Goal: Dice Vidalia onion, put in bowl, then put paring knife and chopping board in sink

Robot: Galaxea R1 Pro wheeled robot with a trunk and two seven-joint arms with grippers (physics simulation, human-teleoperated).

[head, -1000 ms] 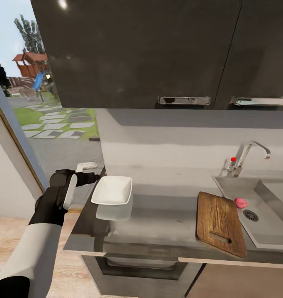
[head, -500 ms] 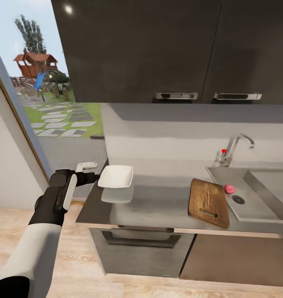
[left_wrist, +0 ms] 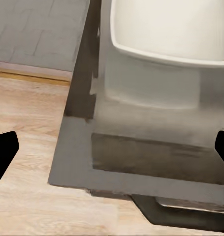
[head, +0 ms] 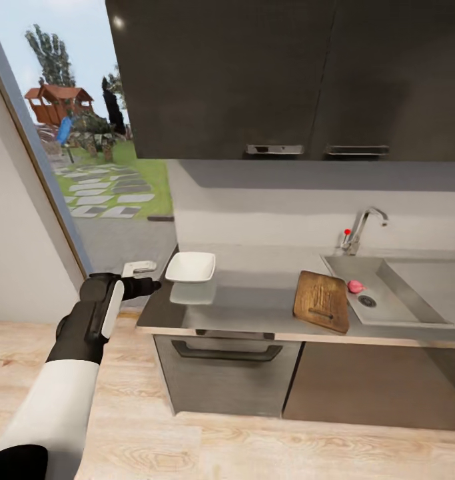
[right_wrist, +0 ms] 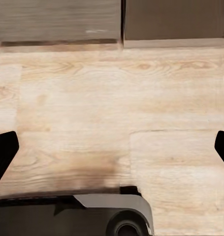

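Small pink round onion [head: 355, 287] sitting in stainless-steel sink [head: 414, 308], 3 o'clock of dark brown wooden chopping board [head: 322, 301]; prob. light, firm, slippery, so grip across middle. Left pincer [left_wrist: 112, 147] and right pincer [right_wrist: 112, 147] both spread, empty.

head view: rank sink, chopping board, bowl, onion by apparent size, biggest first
1. sink, by far the largest.
2. chopping board.
3. bowl: clearly smaller than the board in apparent size, so the order of 2 and 3 is sure.
4. onion, the smallest, lying in the sink beside the drain.
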